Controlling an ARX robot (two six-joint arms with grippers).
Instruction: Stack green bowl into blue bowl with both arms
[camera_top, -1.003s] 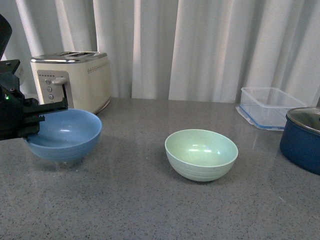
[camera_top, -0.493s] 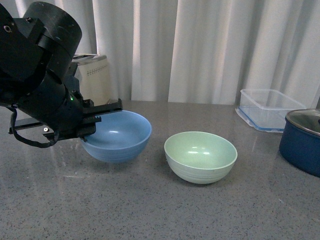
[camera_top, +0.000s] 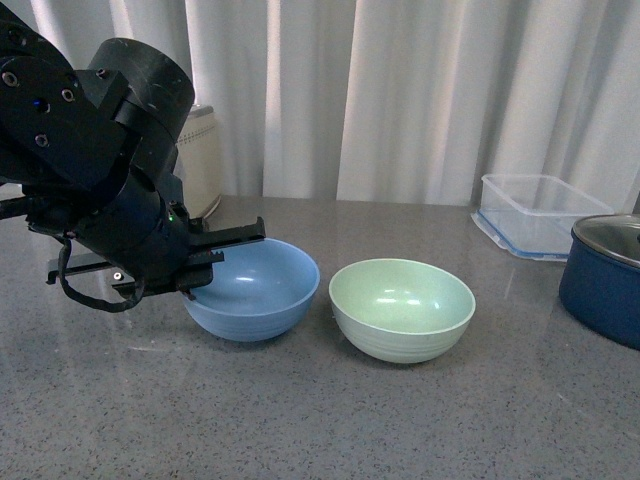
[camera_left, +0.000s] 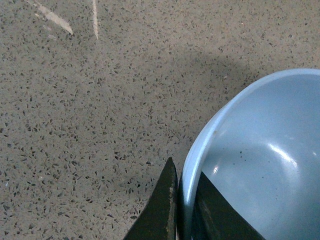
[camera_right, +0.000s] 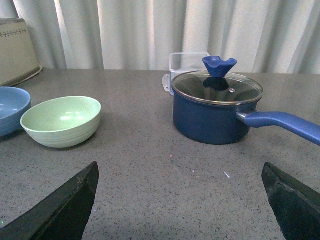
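My left gripper (camera_left: 185, 172) pinches the blue bowl (camera_top: 255, 295) by its rim, just beside the green bowl (camera_top: 402, 310) on the bench (camera_top: 320, 420). I'd settle it flat, then release slowly so neither bowl gets nudged. My right gripper (camera_right: 180, 167) is spread wide and empty.

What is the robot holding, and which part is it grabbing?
The left gripper holds the light sky-blue round matte bowl by its rim, jaws pinching the wall inside and outside. The right gripper is open and empty.
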